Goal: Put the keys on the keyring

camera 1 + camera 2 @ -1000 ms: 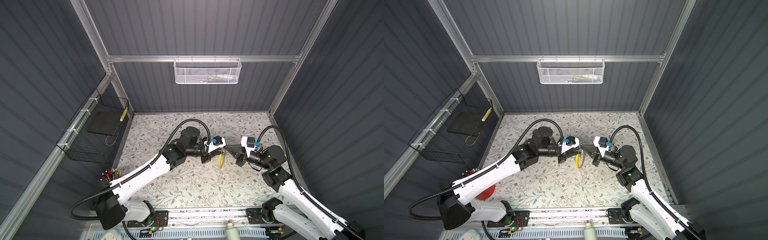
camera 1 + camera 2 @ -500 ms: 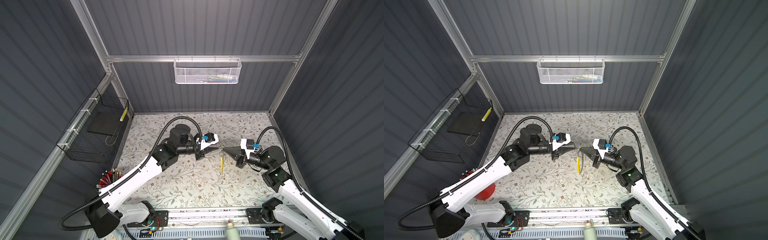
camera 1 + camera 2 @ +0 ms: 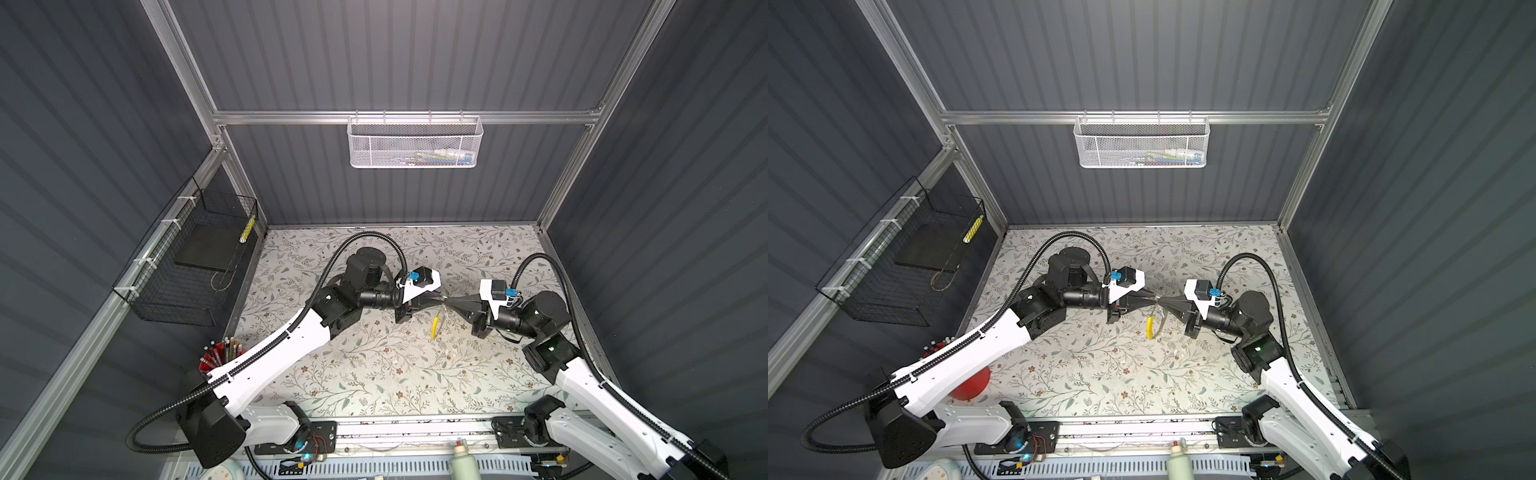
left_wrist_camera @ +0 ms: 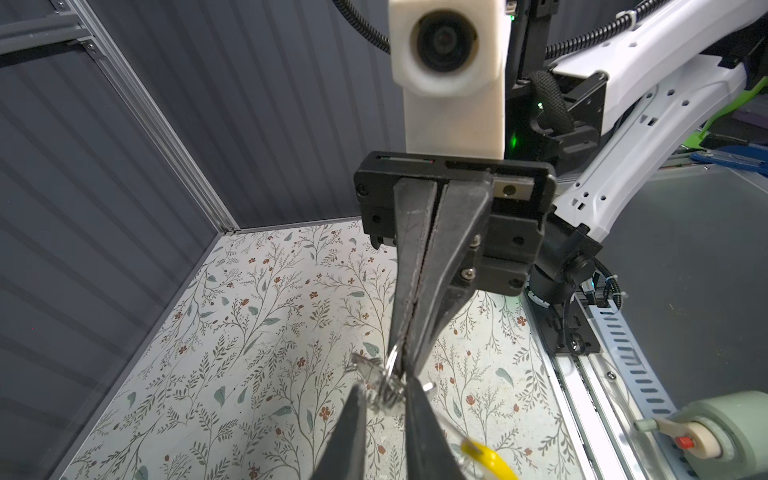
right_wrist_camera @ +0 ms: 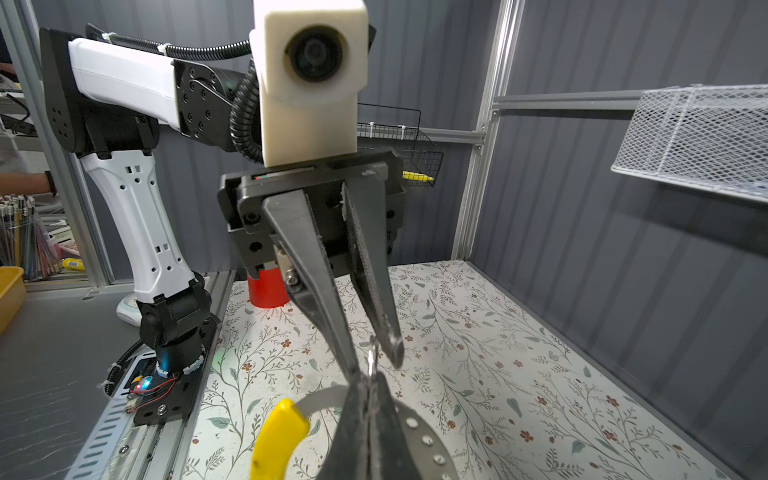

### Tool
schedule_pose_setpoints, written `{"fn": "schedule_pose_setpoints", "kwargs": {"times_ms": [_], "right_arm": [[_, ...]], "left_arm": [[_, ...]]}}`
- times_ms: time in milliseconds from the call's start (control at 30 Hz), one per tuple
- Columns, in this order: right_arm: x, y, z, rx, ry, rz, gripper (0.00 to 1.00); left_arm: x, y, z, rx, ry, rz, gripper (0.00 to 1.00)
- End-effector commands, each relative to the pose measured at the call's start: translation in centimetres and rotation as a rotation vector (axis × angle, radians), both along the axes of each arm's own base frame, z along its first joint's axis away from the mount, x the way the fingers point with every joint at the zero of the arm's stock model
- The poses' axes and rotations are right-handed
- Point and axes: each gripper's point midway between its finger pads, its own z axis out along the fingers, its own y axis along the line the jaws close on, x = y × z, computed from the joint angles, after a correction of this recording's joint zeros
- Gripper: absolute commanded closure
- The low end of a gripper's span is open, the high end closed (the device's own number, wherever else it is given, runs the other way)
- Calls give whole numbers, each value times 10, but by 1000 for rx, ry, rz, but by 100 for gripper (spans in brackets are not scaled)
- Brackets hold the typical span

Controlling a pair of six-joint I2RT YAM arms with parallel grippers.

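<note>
**Top views.** My left gripper (image 3: 439, 297) and right gripper (image 3: 448, 300) meet tip to tip above the middle of the floral mat (image 3: 374, 374). Half a second ago the left one stood slightly farther to the left, while the right arm has barely moved. The keyring (image 3: 435, 326) hangs below the right tips with its yellow segment lowest, and the same keyring (image 3: 1149, 328) shows so in both top views. The meeting tips leave a little silvery metal in sight. A white mesh basket (image 3: 415, 141) hangs on the back wall and a black wire basket (image 3: 187, 257) on the left wall, both well apart from the grippers.

**Left wrist view.** My left fingers (image 4: 353, 419) stand a little apart around the keys (image 4: 374, 380), a silvery cluster just beside the clamped right tips. My own fingers cover part of it.

**Right wrist view.** Only here is the grip plain. My right jaws are closed on the keyring (image 5: 415, 419), a grey band with holes. A small metal ring (image 5: 372, 353) stands between the left fingers with a gap on either side.
</note>
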Motion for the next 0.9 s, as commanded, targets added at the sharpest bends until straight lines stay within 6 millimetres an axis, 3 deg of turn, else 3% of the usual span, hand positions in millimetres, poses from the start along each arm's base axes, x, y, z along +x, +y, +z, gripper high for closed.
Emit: {"fn": "schedule_pose_setpoints", "kwargs": {"times_ms": [0, 267, 433, 500, 733, 867], "right_arm": [[-6, 1, 15, 28, -43, 30, 100], [-3, 2, 12, 26, -25, 26, 100], [9, -10, 8, 5, -28, -116, 70], [9, -16, 8, -20, -51, -160, 66], [2, -24, 4, -161, -80, -194, 67], [2, -23, 2, -204, -88, -185, 70]], "left_arm": [[-2, -4, 13, -29, -6, -29, 86], [-3, -5, 15, -29, -20, -44, 100], [1, -2, 9, 65, -33, -26, 100], [1, 0, 0, 150, -47, -28, 100], [4, 4, -11, 398, -84, -18, 100], [1, 1, -9, 428, -98, -17, 100]]}}
